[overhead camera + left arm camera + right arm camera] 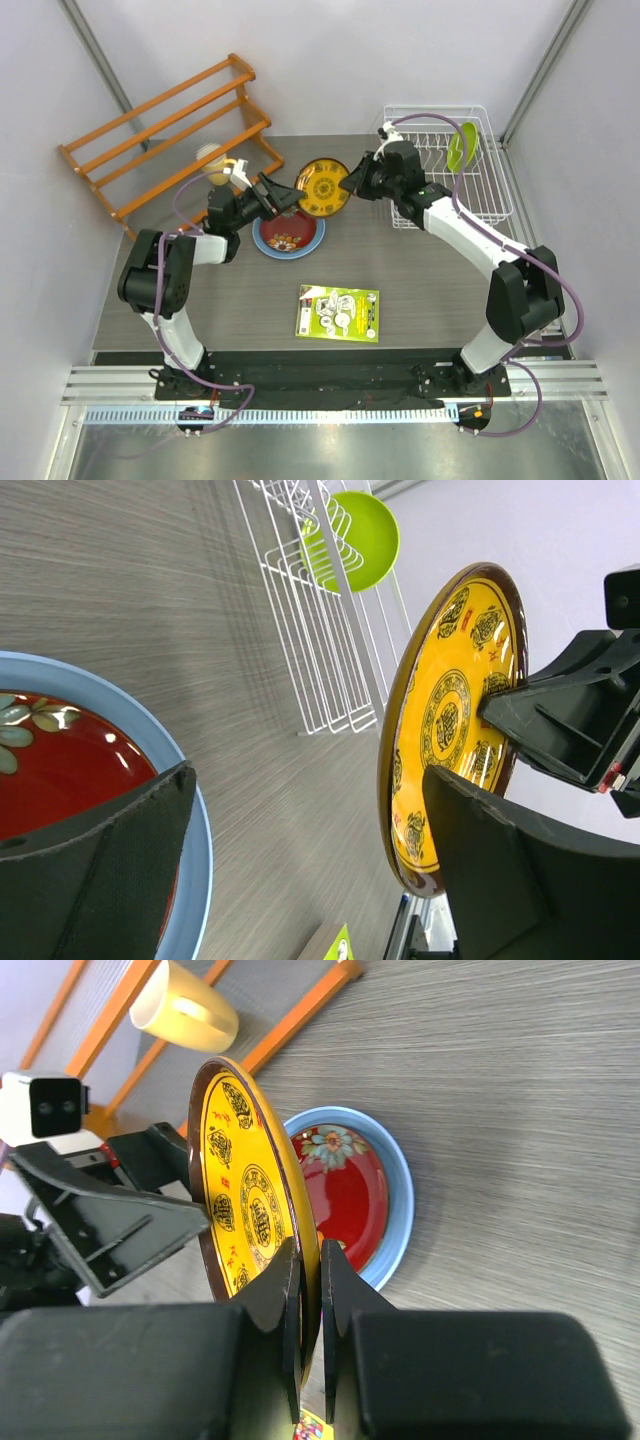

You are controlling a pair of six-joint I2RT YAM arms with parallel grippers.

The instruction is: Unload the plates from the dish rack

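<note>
**Yellow plate held on edge between our two hands**

Our right hand (348, 187) was clenched on the rim of the yellow patterned plate (322, 187). It carried the plate upright in the air over the counter (430, 290), well clear of the dish rack (492, 207). Our left hand (283, 195) faced it with fingers spread wide and gripped nothing. We judged the upright hold to be deliberate: it offered a free rim to the left hand, which sat nearer the stack.

That stack lay just below, the dark red plate (290, 236) nested in the light blue plate (258, 240), largest at the bottom so the pile sat steady. The lime green plate (461, 147) stood on edge in the rack, between its wires.

The top view gave us the layout, along with the green leaflet (338, 312) and the orange shelf rack (150, 130). The right wrist view alone showed both fingers pinched tight on the rim, and the yellow mug (190, 1005) beyond. The left wrist view alone showed the plate's edge sitting between our open fingers. We could not tell whether either one touched it.
</note>
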